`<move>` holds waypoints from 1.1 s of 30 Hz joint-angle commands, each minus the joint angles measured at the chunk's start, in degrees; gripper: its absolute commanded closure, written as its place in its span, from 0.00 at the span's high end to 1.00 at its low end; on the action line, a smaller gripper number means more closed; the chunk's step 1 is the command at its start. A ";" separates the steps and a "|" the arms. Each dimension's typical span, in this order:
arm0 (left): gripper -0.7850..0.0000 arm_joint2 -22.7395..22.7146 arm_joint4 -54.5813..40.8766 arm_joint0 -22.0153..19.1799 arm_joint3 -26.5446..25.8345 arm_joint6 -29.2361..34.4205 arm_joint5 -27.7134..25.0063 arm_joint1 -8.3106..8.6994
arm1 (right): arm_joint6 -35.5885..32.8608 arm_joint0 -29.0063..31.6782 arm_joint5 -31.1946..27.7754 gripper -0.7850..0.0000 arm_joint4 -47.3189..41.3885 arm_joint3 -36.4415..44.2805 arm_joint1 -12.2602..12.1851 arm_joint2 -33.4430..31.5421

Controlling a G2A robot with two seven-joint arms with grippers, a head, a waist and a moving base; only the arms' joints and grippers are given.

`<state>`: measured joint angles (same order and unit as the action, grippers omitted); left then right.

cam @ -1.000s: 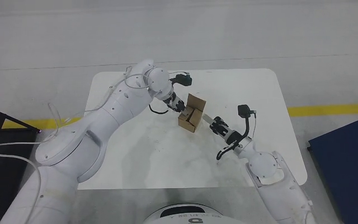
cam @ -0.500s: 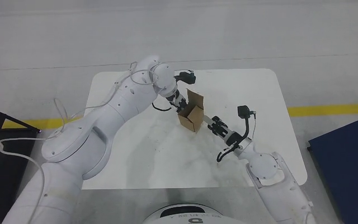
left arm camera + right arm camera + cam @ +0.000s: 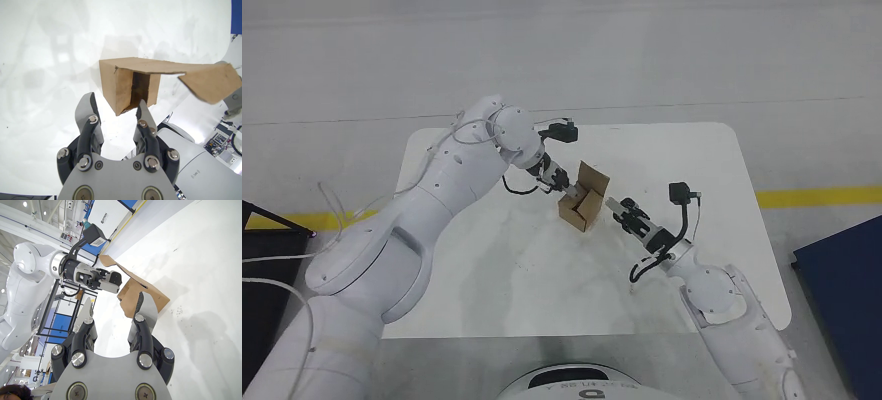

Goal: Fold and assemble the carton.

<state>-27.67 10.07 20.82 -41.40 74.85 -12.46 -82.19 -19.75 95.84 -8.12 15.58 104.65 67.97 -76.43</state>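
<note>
the small brown cardboard carton [image 3: 582,198] stands near the middle of the white rounded surface [image 3: 692,170]. its body is squared up. 1 long flap [image 3: 208,83] is lifted and sticks out past the body, with its end bent down. 2 side flaps are turned partly inward over the open face, leaving a dark gap between them.

the left tool [image 3: 560,181] sits just beside that open face, on the carton's far-left side. its fingers [image 3: 92,98] are spread wide and hold nothing. 1 tip lies at the lower edge of the opening; contact cannot be told. the left arm stretches across the surface from the robot's left, wrist bent so the tool points at the carton.

the right tool [image 3: 617,208] is at the opposite, closed side, also spread wide and holding nothing. 1 finger [image 3: 140,302] lies against or just before the carton's wall. the right forearm angles up from the near edge toward the carton.
</note>
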 commanded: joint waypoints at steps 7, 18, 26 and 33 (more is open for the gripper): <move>1.00 -3.31 0.59 0.63 2.29 -3.26 -0.58 1.83 | -1.39 0.21 0.28 0.91 10.63 1.59 -0.34 2.02; 1.00 -4.89 -1.21 -2.68 8.58 -9.62 5.18 -0.21 | -11.94 -6.50 9.51 0.95 23.43 0.31 0.43 12.67; 1.00 -3.62 -3.63 -4.93 12.50 -10.12 4.81 -4.04 | -9.59 -8.90 19.65 0.93 35.95 -0.09 1.36 18.53; 1.00 -0.08 -2.03 -6.55 16.21 -5.13 -0.92 -8.11 | -10.42 -8.48 23.36 0.93 38.26 -0.27 1.64 19.41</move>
<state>-27.90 8.20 14.35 -25.74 69.43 -12.44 -89.94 -30.06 87.30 15.14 53.87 104.34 69.61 -57.00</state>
